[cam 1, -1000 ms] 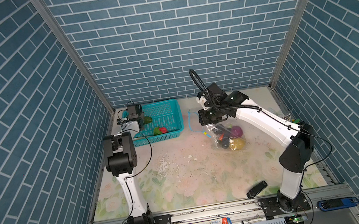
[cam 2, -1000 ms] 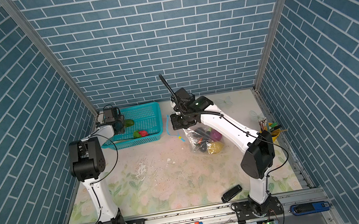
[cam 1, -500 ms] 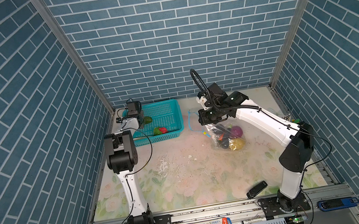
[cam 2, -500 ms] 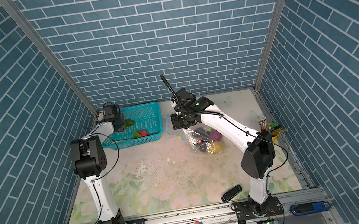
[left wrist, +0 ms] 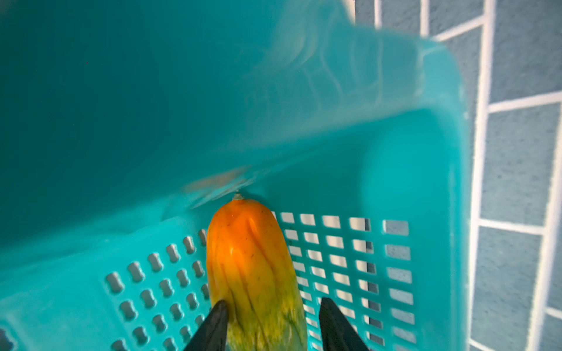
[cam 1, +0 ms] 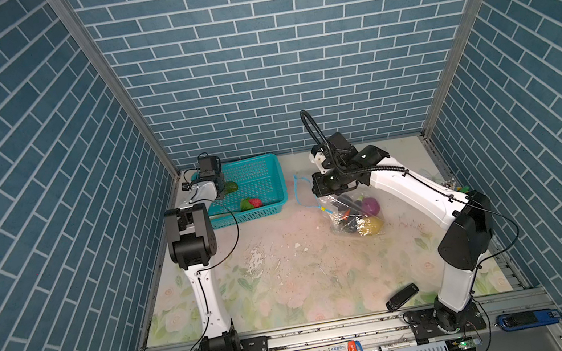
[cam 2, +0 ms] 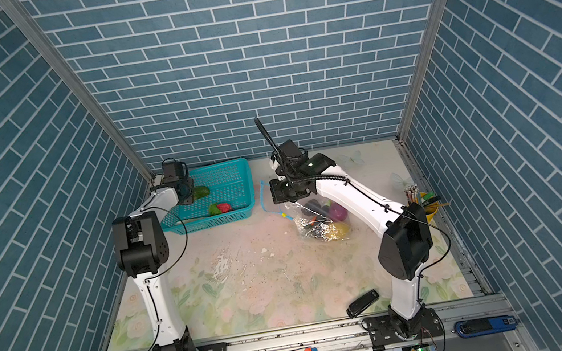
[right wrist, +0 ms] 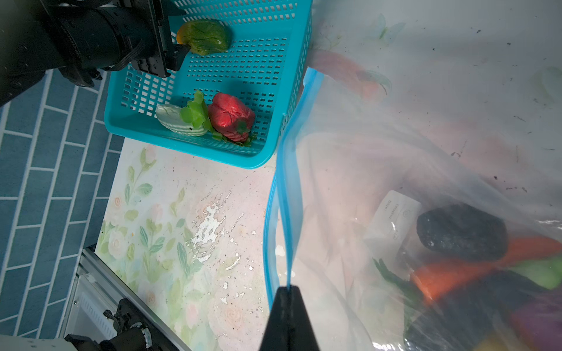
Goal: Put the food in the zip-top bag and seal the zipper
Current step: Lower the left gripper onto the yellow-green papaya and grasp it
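1. Step in hand, as I read it: loading, not sealing. There's food in the basket, so the bag isn't done yet.
2. Left gripper is down in the basket's back corner, jaws spread either side of the orange fruit, which fades to green at the gripper end. One finger touches its side and the other shows a gap, so no real grip yet imo. The fruit's tip sits against the basket wall.
3. Right gripper is pressed together, pinching the zipper and holding that edge of the bag up off the table. The blue lips part widely beyond the pinch, so the mouth looks well open.
4. The bag sits just beside the basket. Inside it are the eggplant, carrot, onion and yellow fruit, heaped at the low end.
5. Also waiting in the basket: the pepper and a pale leafy veg, touching each other.
6. Next move, my guess: squeeze, lift clear of the basket wall, then carry over to the mouth. The fruit is glossy and rounded and gets grabbed near one end, so it could pivot or squirt out.
7. The yellow slider is for later, once the basket's cleared.
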{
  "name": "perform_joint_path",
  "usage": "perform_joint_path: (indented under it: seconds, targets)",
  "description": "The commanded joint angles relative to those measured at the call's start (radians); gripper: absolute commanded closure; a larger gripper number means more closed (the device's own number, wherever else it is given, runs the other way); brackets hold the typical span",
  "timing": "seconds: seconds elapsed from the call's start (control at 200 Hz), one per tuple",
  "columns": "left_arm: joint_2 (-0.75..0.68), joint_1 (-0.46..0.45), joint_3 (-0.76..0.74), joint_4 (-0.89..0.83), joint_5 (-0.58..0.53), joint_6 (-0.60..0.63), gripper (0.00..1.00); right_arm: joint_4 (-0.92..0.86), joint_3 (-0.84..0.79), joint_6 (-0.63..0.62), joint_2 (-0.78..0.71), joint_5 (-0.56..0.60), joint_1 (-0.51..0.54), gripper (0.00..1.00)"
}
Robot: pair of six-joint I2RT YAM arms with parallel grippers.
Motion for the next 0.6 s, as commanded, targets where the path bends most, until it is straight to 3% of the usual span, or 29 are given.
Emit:
perform_joint_path:
  seconds: [0.0,0.26,0.595]
  targets:
    - [0.043,-0.002,-0.056,-0.1,0.104,0.006,0.5,0.024,-0.037,0.001,-0.053,-0.006,-0.012,1.0]
    - [-0.014,-0.004,-0.111,-0.13,0.142,0.111,0.51,0.051,-0.067,0.003,-0.063,-0.023,-0.024,1.0]
    - [0.061,-0.002,0.002,-0.178,0.156,0.162,0.34,0.064,-0.074,0.002,-0.073,-0.033,-0.031,1.0]
